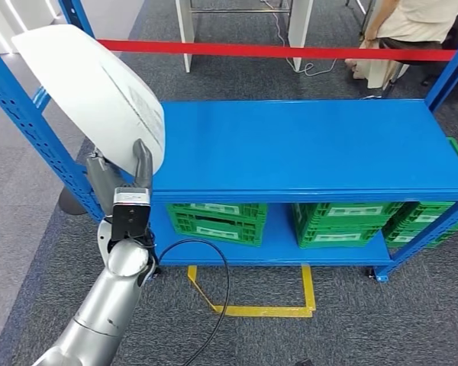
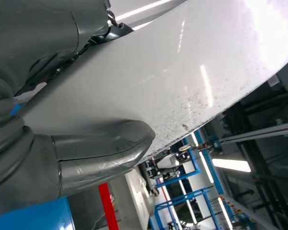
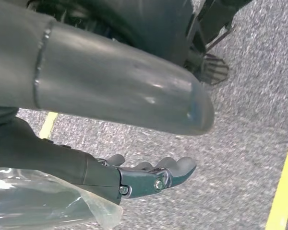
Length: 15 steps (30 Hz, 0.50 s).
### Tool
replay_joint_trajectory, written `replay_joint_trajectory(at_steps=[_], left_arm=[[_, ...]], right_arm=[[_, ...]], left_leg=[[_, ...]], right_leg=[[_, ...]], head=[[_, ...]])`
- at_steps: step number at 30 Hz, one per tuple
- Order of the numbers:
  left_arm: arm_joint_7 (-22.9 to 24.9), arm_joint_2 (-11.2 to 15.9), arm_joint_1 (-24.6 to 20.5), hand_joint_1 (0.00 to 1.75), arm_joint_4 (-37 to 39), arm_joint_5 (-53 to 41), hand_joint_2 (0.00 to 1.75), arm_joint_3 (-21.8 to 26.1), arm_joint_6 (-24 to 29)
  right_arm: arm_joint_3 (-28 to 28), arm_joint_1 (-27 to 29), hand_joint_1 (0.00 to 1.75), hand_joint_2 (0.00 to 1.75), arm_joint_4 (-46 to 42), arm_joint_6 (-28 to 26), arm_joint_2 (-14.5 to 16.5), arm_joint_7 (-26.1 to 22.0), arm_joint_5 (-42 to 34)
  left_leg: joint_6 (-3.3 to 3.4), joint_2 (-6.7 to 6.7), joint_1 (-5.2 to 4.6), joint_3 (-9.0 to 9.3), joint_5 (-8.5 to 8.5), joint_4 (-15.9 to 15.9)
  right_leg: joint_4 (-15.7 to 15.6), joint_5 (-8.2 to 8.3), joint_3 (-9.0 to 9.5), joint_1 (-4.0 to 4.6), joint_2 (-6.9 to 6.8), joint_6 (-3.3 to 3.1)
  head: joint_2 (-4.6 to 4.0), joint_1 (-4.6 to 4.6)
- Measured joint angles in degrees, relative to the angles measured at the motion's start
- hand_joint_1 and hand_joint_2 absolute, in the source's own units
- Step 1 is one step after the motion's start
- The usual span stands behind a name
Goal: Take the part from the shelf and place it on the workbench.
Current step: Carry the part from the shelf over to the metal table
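Blue shelf spans the head view, green crates on the tier below. White part, a big curved panel, is off the shelf top and up in the air at the shelf's left end, gripped by the left hand: thumb pressed on its lower edge, other fingers behind the panel.

Carry tip: grip sits at one edge w/ most of the panel cantilevered, so move slow, keep it level-ish, watch the blue upright close by.

Left wrist view adds the thumb flat on the part's underside. Right wrist view adds the right hand hanging over grey floor, fingers apart, prob. empty. Workbench not seen.
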Motion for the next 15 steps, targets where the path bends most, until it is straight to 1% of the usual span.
replay_joint_trajectory(at_steps=[1, 2, 3, 4, 5, 6, 7, 8, 9, 10, 11, 12, 13, 14, 15], left_arm=[[-0.01, 0.01, 0.02, 1.75, 0.0, -0.2, 1.75, 0.24, 0.01], [-0.02, 0.03, 0.04, 1.75, 0.0, -0.32, 1.75, 0.52, 0.01], [-0.03, 0.04, 0.07, 1.75, 0.0, -0.42, 1.75, 0.78, 0.02], [-0.04, 0.05, 0.12, 1.75, 0.0, -0.49, 1.75, 0.99, 0.02], [-0.06, 0.05, 0.21, 1.75, 0.0, -0.51, 1.75, 1.15, 0.02], [-0.08, 0.05, 0.29, 1.75, 0.0, -0.53, 1.75, 1.3, 0.02], [-0.1, 0.05, 0.35, 1.75, 0.0, -0.53, 1.75, 1.47, 0.02], [-0.13, 0.04, 0.38, 1.75, -0.02, -0.53, 1.75, 1.63, 0.02], [-0.14, 0.01, 0.38, 1.75, -0.09, -0.53, 1.75, 1.79, 0.02], [-0.15, -0.07, 0.35, 1.75, -0.22, -0.54, 1.75, 1.92, 0.02], [-0.19, -0.17, 0.3, 1.75, -0.39, -0.57, 1.75, 2.02, 0.02], [-0.22, -0.28, 0.24, 1.75, -0.53, -0.62, 1.75, 2.1, 0.02], [-0.26, -0.37, 0.2, 1.75, -0.62, -0.68, 1.75, 2.19, 0.02], [-0.31, -0.41, 0.19, 1.75, -0.66, -0.73, 1.75, 2.29, 0.02], [-0.34, -0.45, 0.2, 1.75, -0.66, -0.76, 1.75, 2.37, 0.02]], right_arm=[[-0.02, 0.03, 0.0, 0.0, 0.0, -0.05, 0.02, 0.04, 0.02], [-0.04, 0.02, 0.0, 0.0, 0.0, -0.1, 0.04, 0.08, 0.03], [-0.05, -0.01, 0.0, 0.0, -0.01, -0.15, 0.04, 0.09, 0.03], [-0.07, -0.02, 0.0, 0.0, -0.01, -0.19, 0.04, 0.09, 0.03], [-0.08, -0.01, 0.0, 0.0, -0.01, -0.2, 0.04, 0.09, 0.04], [-0.09, 0.0, 0.0, 0.0, -0.01, -0.23, 0.04, 0.09, 0.04], [-0.1, 0.0, 0.0, 0.0, -0.01, -0.26, 0.04, 0.09, 0.05], [-0.12, -0.01, 0.0, 0.0, -0.01, -0.28, 0.04, 0.09, 0.05], [-0.13, -0.02, 0.0, 0.0, -0.01, -0.3, 0.04, 0.09, 0.06], [-0.14, -0.02, 0.0, 0.0, -0.01, -0.3, 0.05, 0.07, 0.06], [-0.15, -0.03, 0.0, 0.0, -0.01, -0.29, 0.07, 0.05, 0.06], [-0.16, -0.05, 0.0, 0.0, -0.01, -0.3, 0.07, 0.02, 0.07], [-0.17, -0.07, 0.0, 0.0, -0.01, -0.31, 0.07, -0.02, 0.08], [-0.18, -0.04, 0.0, 0.0, -0.01, -0.31, 0.07, -0.04, 0.09], [-0.19, -0.01, 0.0, 0.0, -0.01, -0.32, 0.06, -0.06, 0.1]], left_leg=[[-0.36, -0.08, 0.08, -0.51, -1.52, 1.14], [-0.74, -0.14, 0.18, -1.23, -4.05, 3.42], [-1.1, -0.16, 0.32, -2.01, -7.19, 6.73], [-1.36, -0.16, 0.43, -2.71, -9.96, 10.62], [-1.5, -0.15, 0.49, -3.05, -11.55, 13.97], [-1.51, -0.15, 0.52, -2.78, -11.79, 15.95], [-1.41, -0.15, 0.52, -1.71, -10.93, 16.04], [-1.18, -0.16, 0.51, 0.28, -9.52, 14.09], [-0.81, -0.17, 0.46, 3.01, -8.34, 10.64], [-0.36, -0.17, 0.34, 5.95, -7.93, 6.43], [0.01, -0.19, 0.22, 8.34, -8.11, 2.69], [0.3, -0.2, 0.05, 9.77, -8.51, 0.17], [0.51, -0.19, -0.14, 10.26, -8.73, -1.18], [0.7, -0.18, -0.21, 10.05, -8.39, -1.67], [0.96, -0.08, -0.22, 9.64, -7.74, -1.88]], right_leg=[[0.01, 0.58, -0.53, -0.07, -0.14, -0.54], [0.01, 1.28, -1.17, -0.14, -0.28, -1.0], [0.08, 1.96, -1.83, -0.08, -0.32, -1.34], [0.19, 2.63, -2.68, -0.02, -0.36, -1.52], [0.36, 3.24, -3.58, 0.04, -0.38, -1.55], [0.59, 3.8, -4.52, 0.09, -0.41, -1.56], [0.87, 4.32, -5.49, 0.14, -0.43, -1.55], [1.16, 4.81, -6.43, 0.22, -0.43, -1.5], [1.41, 5.28, -7.21, 0.28, -0.4, -1.42], [1.62, 5.7, -7.85, 0.43, -0.36, -1.26], [1.74, 6.16, -8.31, 0.52, -0.34, -1.0], [1.75, 6.68, -8.65, 0.51, -0.33, -0.69], [1.68, 7.22, -8.93, 0.46, -0.35, -0.31], [1.54, 7.81, -9.15, 0.35, -0.37, 0.07], [1.61, 7.71, -9.44, 0.22, -0.31, 0.37]], head=[[0.0, -0.05], [0.0, -0.12], [0.0, -0.22], [0.0, -0.27], [0.0, -0.29], [0.0, -0.28], [0.0, -0.28], [0.0, -0.3], [0.0, -0.3], [0.0, -0.3], [0.0, -0.26], [0.0, -0.26], [0.0, -0.23], [0.0, -0.22], [0.0, -0.24]])
